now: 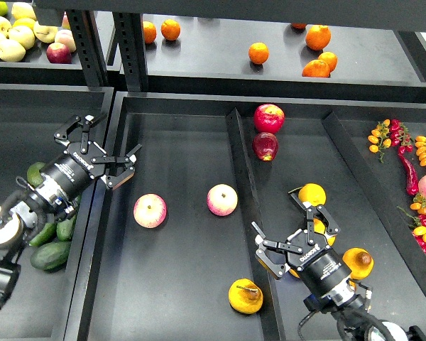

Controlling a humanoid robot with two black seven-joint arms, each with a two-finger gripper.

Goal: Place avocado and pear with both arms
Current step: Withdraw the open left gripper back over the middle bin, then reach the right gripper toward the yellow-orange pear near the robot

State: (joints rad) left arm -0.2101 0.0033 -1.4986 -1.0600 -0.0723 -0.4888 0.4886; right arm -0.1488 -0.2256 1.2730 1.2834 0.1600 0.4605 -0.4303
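Pear (pixel 246 295) sits low in the middle bin, stem up, just left of the divider. Right pincer (pixel 287 250) hangs across that divider, fingers spread, gripping nothing, near the pear but apart from it. Left pincer (pixel 121 165) is over the middle bin's left wall, fingers parted too, nothing between them. Dark green fruit lies under the left arm; which is the avocado, I cannot tell. Two pink-yellow apples (pixel 150 210) rest between the pincers.

One head-mounted view looks steeply down onto black shelf trays (pixel 177 234).
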